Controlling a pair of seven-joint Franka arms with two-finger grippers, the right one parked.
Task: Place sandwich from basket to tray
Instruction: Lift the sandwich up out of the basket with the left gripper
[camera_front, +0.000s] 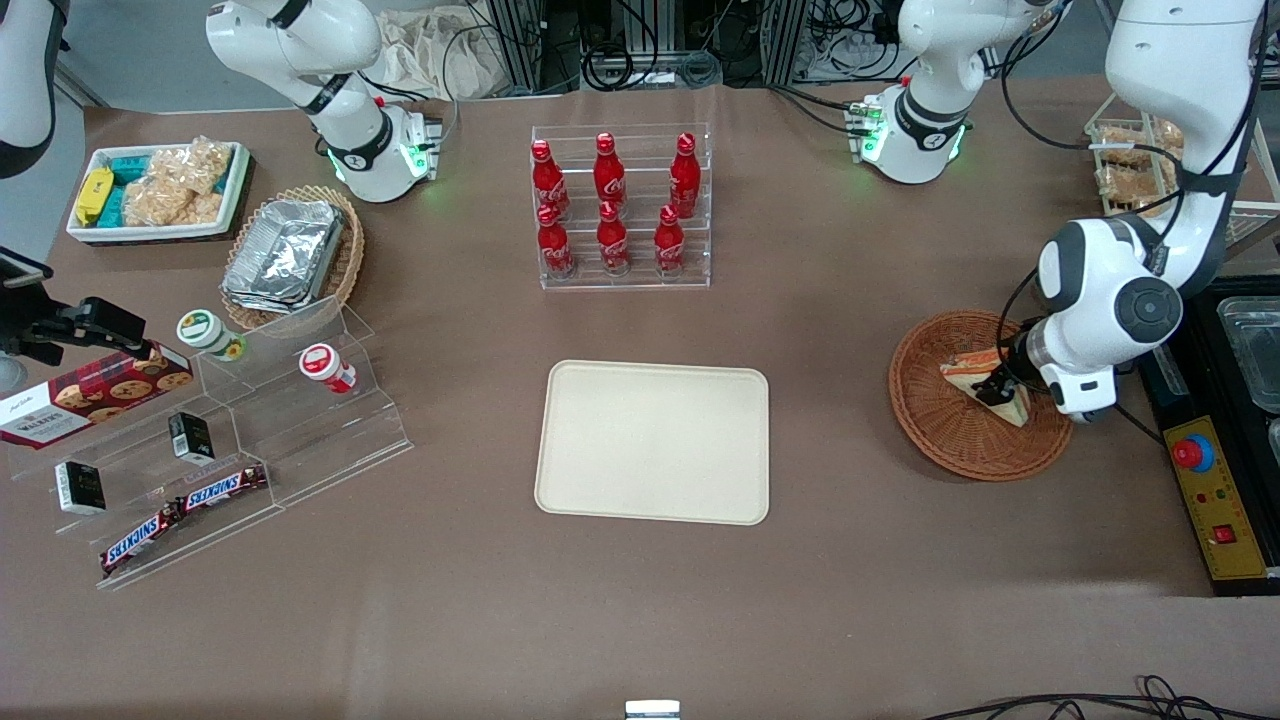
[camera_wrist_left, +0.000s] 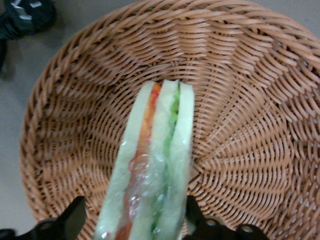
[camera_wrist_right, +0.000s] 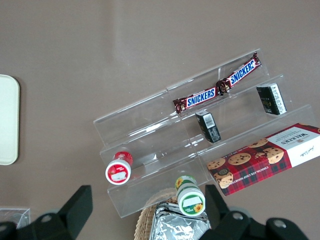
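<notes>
End effector (camera_wrist_left: 132, 220) down in basket (camera_wrist_left: 240, 100), fingers straddling sandwich (camera_wrist_left: 150, 180), not visibly clamped; grasp step; next: clench, lift, carry to tray (camera_front: 655, 442) toward table middle.

Sandwich (camera_front: 990, 385) in basket (camera_front: 935, 420), end effector (camera_front: 992, 390) straddling it, tray (camera_front: 655, 440) well apart

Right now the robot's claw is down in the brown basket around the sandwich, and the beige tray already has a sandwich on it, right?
Not quite: the tray holds nothing, as the front view shows. The gripper is indeed in the basket, its fingers either side of the sandwich.
</notes>
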